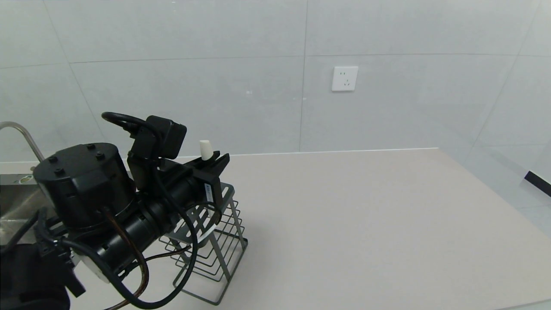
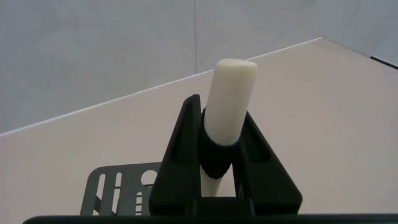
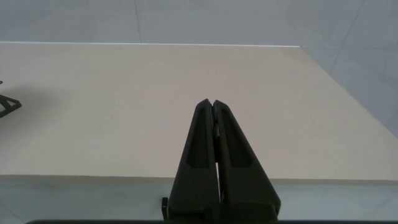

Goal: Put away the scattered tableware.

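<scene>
My left gripper (image 1: 209, 163) hangs over the top of a grey wire utensil rack (image 1: 215, 254) and is shut on a cream-white utensil handle (image 1: 205, 150). That handle (image 2: 229, 99) stands upright between the black fingers (image 2: 180, 155), its rounded end sticking up above them; the lower part of the utensil is hidden by the gripper. The rack's slotted metal top plate (image 2: 118, 186) lies just beneath. My right gripper (image 3: 212, 121) is shut with nothing in it, hovering over the beige countertop (image 3: 124, 106).
A steel sink (image 1: 13, 206) with a curved tap (image 1: 19, 131) lies at the far left of the counter. The beige countertop (image 1: 366, 224) stretches to the right of the rack. A wall socket (image 1: 344, 78) sits on the tiled back wall.
</scene>
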